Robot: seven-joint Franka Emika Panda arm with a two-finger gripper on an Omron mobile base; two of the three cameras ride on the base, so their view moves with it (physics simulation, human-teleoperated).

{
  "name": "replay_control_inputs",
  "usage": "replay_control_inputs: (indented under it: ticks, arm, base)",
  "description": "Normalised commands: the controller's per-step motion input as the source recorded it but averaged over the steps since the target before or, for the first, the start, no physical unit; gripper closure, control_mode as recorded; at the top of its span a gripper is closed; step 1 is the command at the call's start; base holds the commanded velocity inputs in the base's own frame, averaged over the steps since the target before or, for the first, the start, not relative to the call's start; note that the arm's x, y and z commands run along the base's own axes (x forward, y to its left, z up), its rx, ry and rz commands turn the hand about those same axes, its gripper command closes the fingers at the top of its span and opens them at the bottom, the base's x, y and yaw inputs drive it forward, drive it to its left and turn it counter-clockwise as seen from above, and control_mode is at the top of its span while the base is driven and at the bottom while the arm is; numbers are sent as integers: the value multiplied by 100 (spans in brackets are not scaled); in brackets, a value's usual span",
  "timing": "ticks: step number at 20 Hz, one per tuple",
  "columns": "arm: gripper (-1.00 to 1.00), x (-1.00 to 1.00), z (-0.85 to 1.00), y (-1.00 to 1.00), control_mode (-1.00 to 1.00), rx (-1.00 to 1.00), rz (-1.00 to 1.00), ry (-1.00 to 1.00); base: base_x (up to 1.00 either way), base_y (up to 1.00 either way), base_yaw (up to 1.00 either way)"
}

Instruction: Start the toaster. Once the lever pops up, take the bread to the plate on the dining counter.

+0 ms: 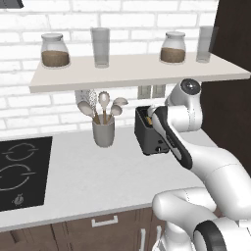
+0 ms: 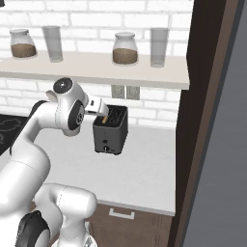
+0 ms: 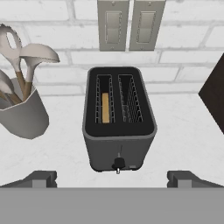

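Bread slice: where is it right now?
The thin tan bread slice stands in the left slot of the boxy dark grey toaster in the hand view, right of the grey utensil cup.

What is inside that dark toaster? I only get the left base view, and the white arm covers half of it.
Observer: The hand view looks down on the toaster. A slice of bread stands in one of its two top slots, and the other slot is empty.
Operator: Is the robot gripping it yet?
Observer: No. In the hand view the jaws stand wide open with nothing between them, short of the toaster's front.
Operator: How would it be started?
Observer: I can't see a lever, but a small round knob sits low on the front, and nothing is touching it.
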Motion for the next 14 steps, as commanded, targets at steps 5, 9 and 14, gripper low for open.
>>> replay_control_inputs:
  ticks: [5,9,14]
  arm:
    - [-100,0,0,0,-100,0,0,0]
    - [-100,0,0,0,-100,0,0,0]
    - [-100,0,0,0,-100,0,0,0]
  base:
    - [0,0,0]
    - [0,0,0]
    - [0,0,0]
